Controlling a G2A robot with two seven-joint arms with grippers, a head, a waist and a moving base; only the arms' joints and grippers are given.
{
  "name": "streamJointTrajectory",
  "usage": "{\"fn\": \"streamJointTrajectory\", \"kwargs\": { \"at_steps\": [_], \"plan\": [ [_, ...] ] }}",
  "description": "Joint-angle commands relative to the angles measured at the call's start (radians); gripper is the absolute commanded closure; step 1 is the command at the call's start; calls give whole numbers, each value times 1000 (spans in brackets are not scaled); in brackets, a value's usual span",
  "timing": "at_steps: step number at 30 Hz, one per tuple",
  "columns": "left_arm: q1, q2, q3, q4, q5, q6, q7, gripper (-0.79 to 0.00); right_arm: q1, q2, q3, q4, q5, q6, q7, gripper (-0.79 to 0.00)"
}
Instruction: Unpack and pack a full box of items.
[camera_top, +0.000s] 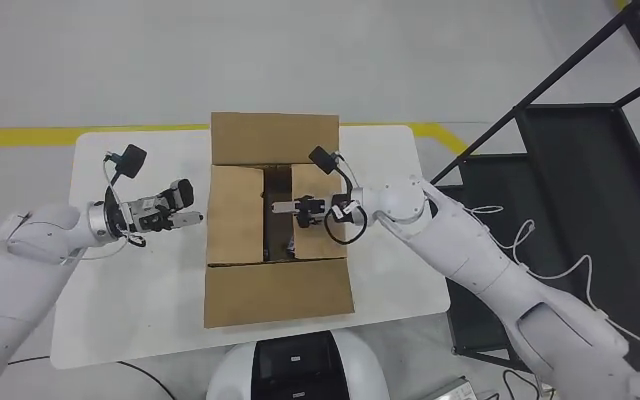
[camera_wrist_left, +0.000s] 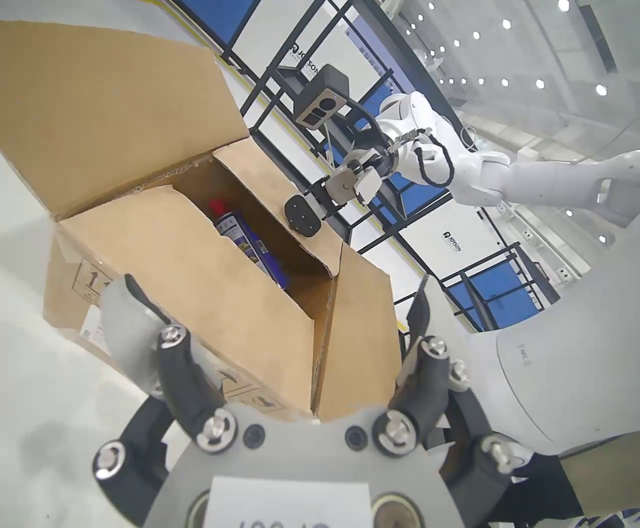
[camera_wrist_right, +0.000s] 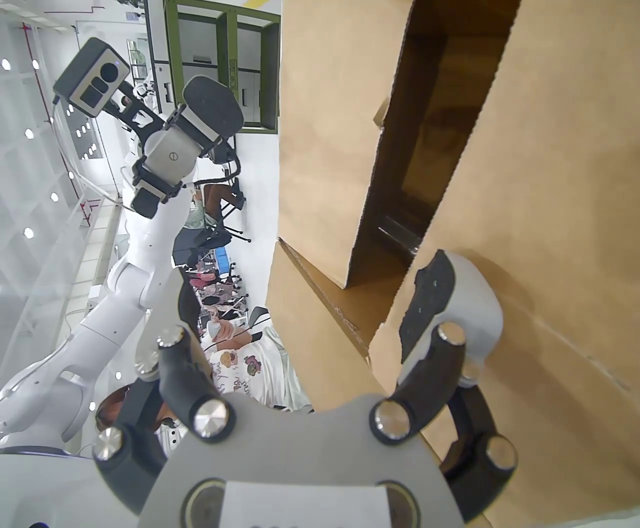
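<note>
White table (camera_top: 392, 160) on grey floor (camera_top: 300, 50) — cardboard box (camera_top: 235, 215) mid-table, left jaws and right jaws released.

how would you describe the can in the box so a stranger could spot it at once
Start at the white table and find the open cardboard box in its middle. Look through the gap between its two inner flaps to the can inside. Its red cap and blue body stand out from the plain brown cardboard around it.

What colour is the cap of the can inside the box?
Red cap, clearest in the left wrist view.
</note>
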Motion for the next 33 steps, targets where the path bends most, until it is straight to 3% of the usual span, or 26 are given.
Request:
{"fn": "streamJointTrajectory", "kwargs": {
  "at_steps": [1, 7, 13, 24, 28, 33],
  "plan": [
    [1, 0, 2, -4, 6, 9, -1, -785, -2, -1, 0, -4, 4, -1, -2, -785],
    [-5, -7, 0, -60, 52, 64, 12, -785, 46, -40, -57, -38, 2, 97, -14, -785],
    [21, 5, -40, -37, 51, 72, 3, -785, 126, -125, -159, 92, 53, 202, -74, -785],
    [113, 44, -179, 6, -7, 39, 36, -785, 160, -245, -255, 292, 152, 123, -37, -785],
    [150, 58, -230, -11, -7, 39, 43, -785, 171, -270, -247, 329, 173, 4, 3, -785],
    [193, 68, -276, -38, -9, 45, 58, -785, 168, -267, -195, 293, 162, -135, 28, -785]
  ]
}}
